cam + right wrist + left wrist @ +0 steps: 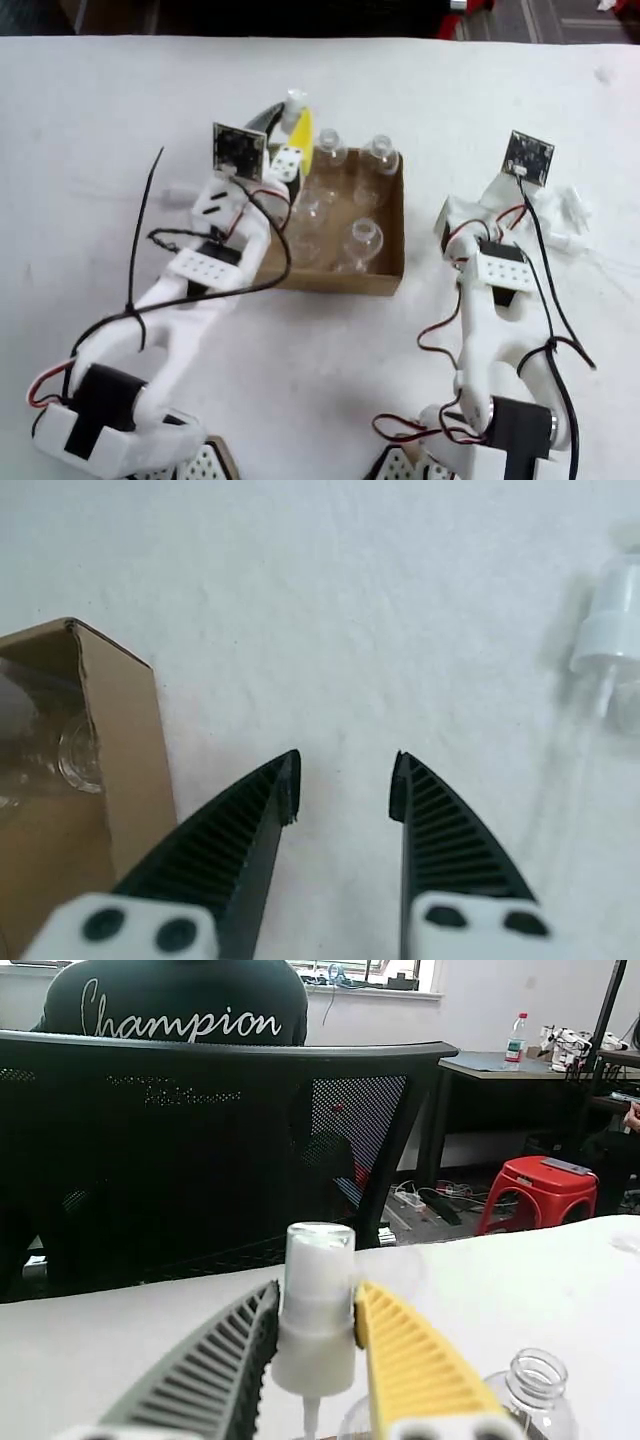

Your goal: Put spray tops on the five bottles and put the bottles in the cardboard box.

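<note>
Your left gripper (316,1298) pinches a spray top (318,1255), its tube cut off below, over the cardboard box (335,281). The clear bottles (364,238) inside are hard to count. Your right gripper (343,785) gapes empty beside the box, near a loose spray top (606,638).

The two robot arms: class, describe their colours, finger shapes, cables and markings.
The left arm and right arm are white with black motors, red and black cables and a small camera board at the wrist. The left gripper has one grey and one yellow ribbed finger; the right gripper has two black ribbed, pointed ones.
</note>
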Action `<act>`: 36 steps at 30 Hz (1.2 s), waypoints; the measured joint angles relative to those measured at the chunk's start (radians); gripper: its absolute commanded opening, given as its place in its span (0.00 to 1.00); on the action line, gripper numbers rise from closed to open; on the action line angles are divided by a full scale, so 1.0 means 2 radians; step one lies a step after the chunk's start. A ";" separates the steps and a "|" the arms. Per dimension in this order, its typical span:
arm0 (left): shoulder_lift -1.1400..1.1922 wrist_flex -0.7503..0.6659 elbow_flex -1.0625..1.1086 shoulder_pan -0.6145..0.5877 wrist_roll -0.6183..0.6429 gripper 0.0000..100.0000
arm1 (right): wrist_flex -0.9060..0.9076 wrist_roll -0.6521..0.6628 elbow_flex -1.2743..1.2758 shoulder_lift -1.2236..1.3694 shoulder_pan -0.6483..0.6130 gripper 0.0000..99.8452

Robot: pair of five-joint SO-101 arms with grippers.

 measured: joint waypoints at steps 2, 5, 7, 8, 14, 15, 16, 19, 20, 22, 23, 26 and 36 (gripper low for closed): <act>-0.001 0.000 0.000 0.000 0.000 0.12 | 0.000 0.000 0.000 0.000 0.000 0.13; -0.001 0.000 0.000 0.000 0.000 0.10 | 0.000 0.000 0.000 0.000 0.000 0.13; -0.001 0.000 0.000 -0.002 0.000 0.10 | 0.000 0.000 0.000 0.000 0.000 0.13; -0.001 0.000 0.000 -0.005 0.000 0.10 | 0.000 0.000 0.000 0.000 0.000 0.13; -0.003 0.000 0.027 -0.005 0.000 0.12 | 0.000 0.000 0.000 0.000 0.000 0.13; -0.011 0.000 0.035 -0.005 0.000 0.13 | 0.000 0.000 0.000 0.000 0.000 0.13; -0.020 0.000 0.042 -0.005 0.000 0.14 | 0.000 0.000 0.000 0.000 0.000 0.13; -0.054 0.000 0.061 -0.007 0.000 0.17 | 0.000 0.000 0.000 0.000 0.000 0.13; -0.064 0.000 0.065 -0.008 0.000 0.17 | 0.000 0.000 0.000 0.000 0.000 0.13; -0.081 0.011 0.068 -0.008 0.000 0.18 | 0.000 0.000 0.000 0.000 0.000 0.13; -0.090 0.025 0.068 -0.008 0.000 0.19 | 0.000 0.000 0.000 0.000 0.000 0.13; -0.094 0.075 0.068 -0.008 0.002 0.22 | 0.000 0.000 0.000 0.000 0.000 0.13; -0.147 0.182 0.005 -0.049 0.067 0.11 | 0.000 0.000 0.000 0.000 0.000 0.13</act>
